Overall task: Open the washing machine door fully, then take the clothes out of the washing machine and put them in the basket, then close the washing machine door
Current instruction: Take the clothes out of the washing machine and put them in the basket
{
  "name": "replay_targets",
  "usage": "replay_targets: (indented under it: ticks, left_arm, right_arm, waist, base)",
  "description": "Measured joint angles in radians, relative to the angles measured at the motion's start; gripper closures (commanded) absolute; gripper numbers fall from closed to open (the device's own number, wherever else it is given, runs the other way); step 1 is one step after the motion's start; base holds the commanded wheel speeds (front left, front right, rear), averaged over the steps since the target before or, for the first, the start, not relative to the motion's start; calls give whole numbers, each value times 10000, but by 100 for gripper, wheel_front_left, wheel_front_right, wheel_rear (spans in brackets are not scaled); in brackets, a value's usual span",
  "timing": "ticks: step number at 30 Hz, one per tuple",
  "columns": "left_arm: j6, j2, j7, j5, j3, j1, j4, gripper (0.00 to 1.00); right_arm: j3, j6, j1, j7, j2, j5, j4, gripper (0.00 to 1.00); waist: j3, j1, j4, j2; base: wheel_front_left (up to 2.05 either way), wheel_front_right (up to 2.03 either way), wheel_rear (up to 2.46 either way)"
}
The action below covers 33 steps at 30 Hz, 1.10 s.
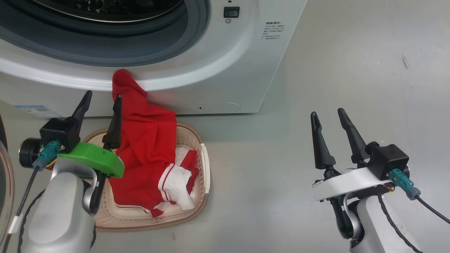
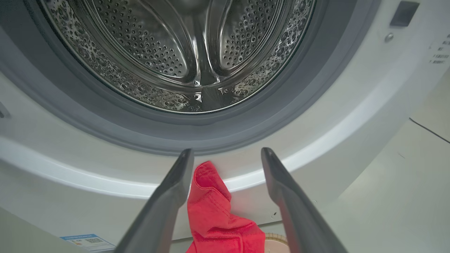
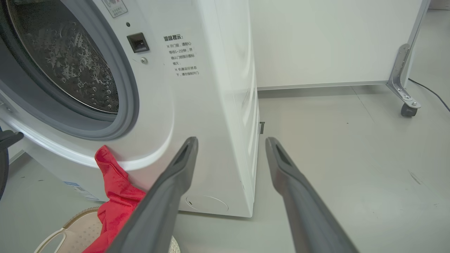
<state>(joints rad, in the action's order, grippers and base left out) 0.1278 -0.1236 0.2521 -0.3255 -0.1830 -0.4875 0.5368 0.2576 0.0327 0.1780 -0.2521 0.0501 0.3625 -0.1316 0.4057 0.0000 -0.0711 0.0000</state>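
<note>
The washing machine (image 1: 225,70) stands with its mouth uncovered, and its steel drum (image 2: 182,52) holds no fabric that I can see. At the far left edge a curved sliver of the washing machine door (image 1: 4,182) stands swung aside. The clothes (image 1: 147,154), red with white stripes, lie heaped in the cream basket (image 1: 205,168) on the floor before the machine. A red peak of them leans on the machine's front (image 2: 211,203). My left gripper (image 1: 103,94) hovers open above the basket's left side, empty. My right gripper (image 1: 327,112) stands open and empty over bare floor to the right.
A blue label sticker (image 1: 37,111) sits low on the machine's front. Grey floor (image 1: 351,70) stretches to the right of the machine. In the right wrist view a white panel (image 3: 316,42) on a castor (image 3: 407,110) stands behind, with a cable beside it.
</note>
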Motion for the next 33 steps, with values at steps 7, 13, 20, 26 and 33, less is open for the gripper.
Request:
replay_targets:
  ticks: [7, 13, 20, 26, 33]
  left_arm:
    - [0, 90, 2, 6, 447, 1155, -1101, 0]
    - [-4, 159, 2, 117, 545, 1705, -1864, 0]
    - [-44, 215, 2, 368, 688, 2249, -2445, 0]
    - [-44, 261, 2, 456, 779, 2592, -2817, 0]
    - [-54, 349, 2, 545, 876, 2832, -3045, 0]
  right_arm:
    - [-17, 13, -87, 0, -4, -42, -36, 0]
    - [-35, 81, -212, 0, -4, -46, -33, 0]
    - [-31, 104, -229, 0, -6, -48, -36, 0]
    - [-15, 178, -234, 0, -6, -59, -40, 0]
    - [4, 190, -244, 0, -6, -84, -67, 0]
  waist:
    - [-195, 0, 127, 0]
    - [-221, 0, 123, 0]
    - [-250, 0, 56, 0]
    - [-274, 0, -25, 0]
    - [-318, 0, -84, 0]
  base:
    - [0, 0, 0]
    - [0, 0, 0]
    - [0, 0, 0]
    - [0, 0, 0]
    - [0, 0, 0]
